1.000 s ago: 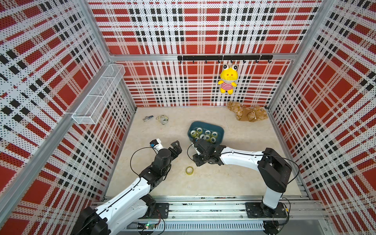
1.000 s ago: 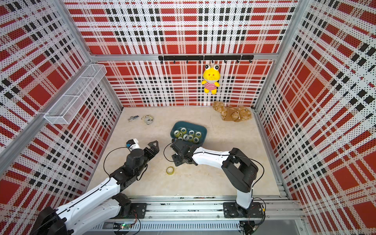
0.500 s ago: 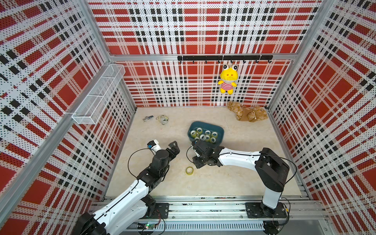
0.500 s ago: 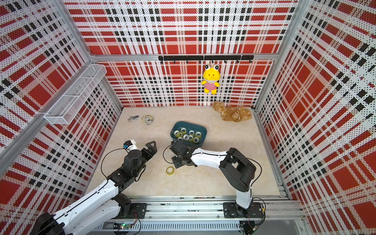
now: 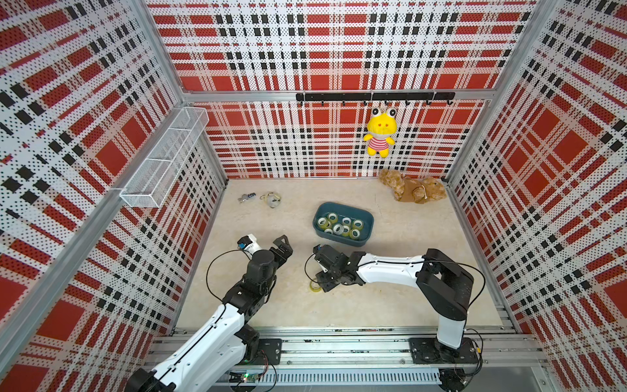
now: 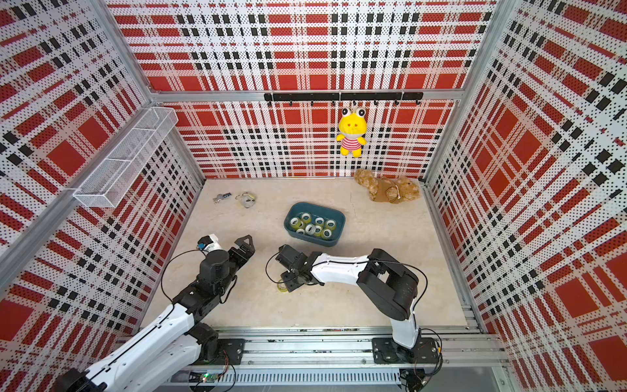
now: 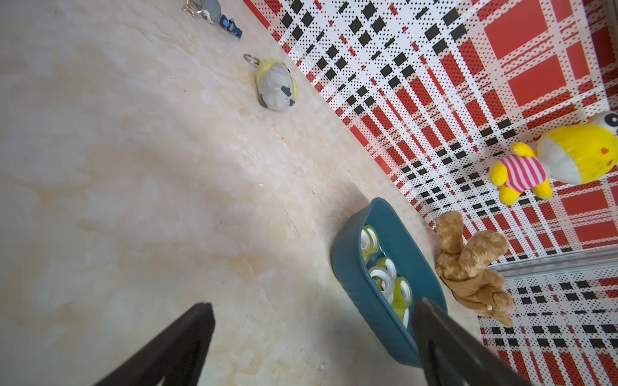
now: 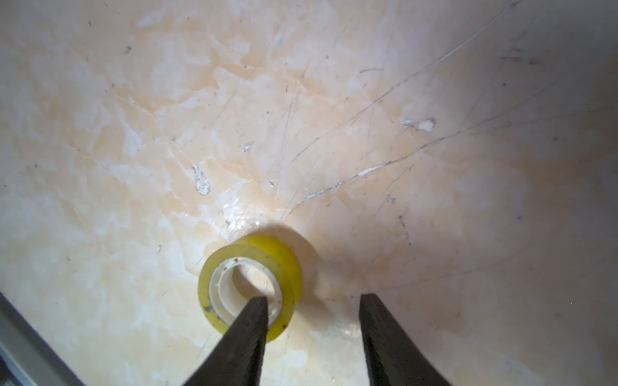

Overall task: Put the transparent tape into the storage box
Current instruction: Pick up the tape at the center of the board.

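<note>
Here the right gripper (image 8: 314, 297) hung part-open and empty over the small yellowish-clear tape roll (image 8: 287, 267), which lay flat on the beige marbled tabletop (image 8: 301, 133), well apart from the shallow teal plastic storage box (image 5: 341, 240). One black finger (image 8: 247, 334) sat above the white core hole, the other outside the wall; best, I judged, to drop straight, then close gently so the roll did not skate.

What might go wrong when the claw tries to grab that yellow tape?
1. The right claw is open and off-centre over the tape, which lies flat on the table. Closing there might nudge it away instead of gripping it.
2. The box already holds many rolls, so a dropped tape might land on them and tip over the wall.
</note>
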### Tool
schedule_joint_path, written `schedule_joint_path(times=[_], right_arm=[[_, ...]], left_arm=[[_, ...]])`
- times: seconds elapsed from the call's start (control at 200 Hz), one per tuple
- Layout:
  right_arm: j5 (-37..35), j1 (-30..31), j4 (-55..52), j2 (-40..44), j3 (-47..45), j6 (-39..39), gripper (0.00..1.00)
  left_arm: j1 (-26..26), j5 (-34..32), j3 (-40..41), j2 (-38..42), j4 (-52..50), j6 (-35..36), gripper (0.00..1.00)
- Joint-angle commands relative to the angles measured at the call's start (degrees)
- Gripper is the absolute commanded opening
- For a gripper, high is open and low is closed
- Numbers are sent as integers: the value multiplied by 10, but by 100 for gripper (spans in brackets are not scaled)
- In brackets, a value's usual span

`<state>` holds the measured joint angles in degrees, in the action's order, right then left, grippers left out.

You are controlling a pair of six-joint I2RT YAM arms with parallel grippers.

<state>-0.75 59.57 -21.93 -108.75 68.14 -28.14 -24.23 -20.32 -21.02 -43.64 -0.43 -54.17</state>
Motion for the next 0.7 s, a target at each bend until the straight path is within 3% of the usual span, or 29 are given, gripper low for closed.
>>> schedule_joint_path(times=[0.0,0.381,0.697], right_arm=[[-2,11,1,-22,22,-9,52],[-98,23,-44,-40,22,-24,43],[-97,22,-28,-28,-1,-18,12]], left_arm=[[19,13,8,22,-22,19,99],[47,38,10,36,-30,26,99],[26,36,-6,14,-29,16,100]])
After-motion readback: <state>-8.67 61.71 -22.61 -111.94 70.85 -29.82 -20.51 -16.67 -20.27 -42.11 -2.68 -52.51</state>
